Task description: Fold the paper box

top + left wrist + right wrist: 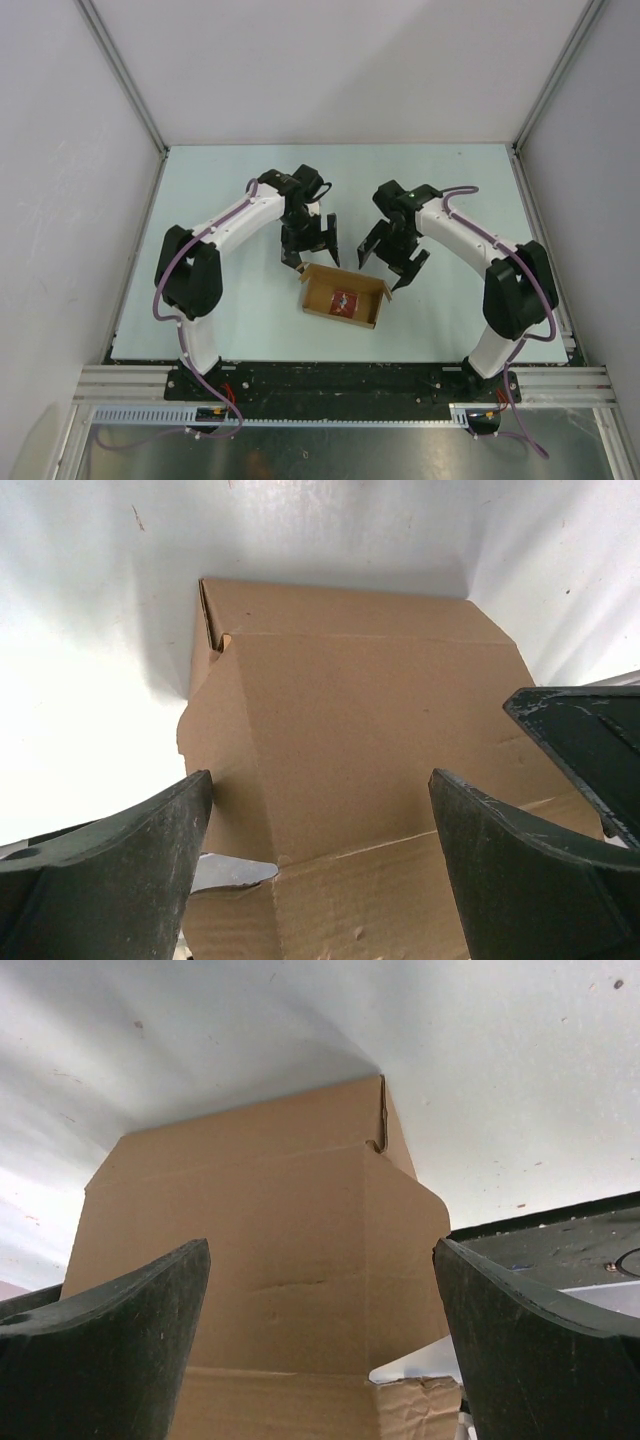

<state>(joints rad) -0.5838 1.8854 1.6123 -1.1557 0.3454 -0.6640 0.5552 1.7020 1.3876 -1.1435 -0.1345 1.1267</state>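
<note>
From above, the paper box [343,297] sits mid-tabletop [220,200], towards the near edge, as a shallow open tray with its walls raised and a small red packet [345,301] lying inside. The left gripper [312,258] hangs just over its far-left corner and the right gripper [388,264] over its far-right corner. Both are spread and grasp nothing.

In the left wrist view, the jaws stand wide apart with a brown cardboard wall and a creased flap between them, and no contact shows.

The right wrist view mirrors this: released jaws frame a wall with a rounded side tab.

The step in hand seems to be lining up on the far wall. The next move likely calls for both arms to descend evenly, pinch or press a flap, and fold along the crease without shoving the light tray.
</note>
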